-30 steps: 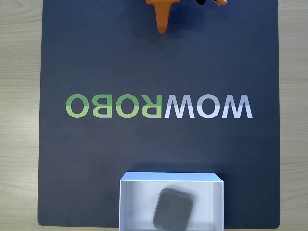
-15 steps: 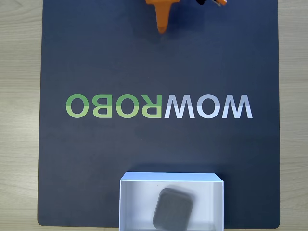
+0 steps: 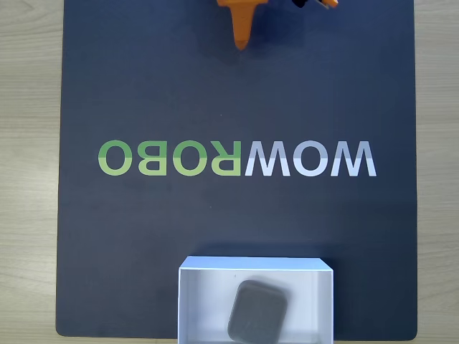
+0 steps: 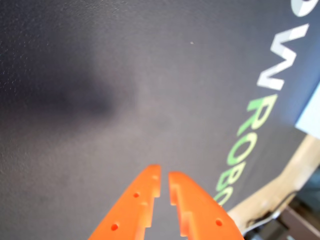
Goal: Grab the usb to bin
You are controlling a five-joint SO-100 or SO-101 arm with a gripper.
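usb (image 3: 258, 311): grey square block with soft round corners, lying flat inside the bin at the bottom middle of the fixed view, turned a little so its sides are not lined up with the walls.

bin (image 3: 188, 301): white open box at the bottom edge of the fixed view, sitting on the dark mat; lower part cut off by the frame. In the wrist view, a pale corner (image 4: 311, 117) at the right edge.

gripper (image 4: 164, 184): orange, poking up from the bottom middle of the wrist view; two fingers almost together, just a thin slit between the tips — holding nothing. In the fixed view, one orange tip (image 3: 242, 27) at the top edge, pointing down, well apart from the bin.

mat (image 3: 143, 236): dark and big, covering most of the fixed view, with upside-down letters "WOWROBO" (image 3: 237, 158) across the middle — white on the right, green on the left.

table (image 3: 29, 179): light wood, showing along the left and right sides of the fixed view.

shadow (image 4: 65, 95): soft dark patch on the mat, upper left of the wrist view.
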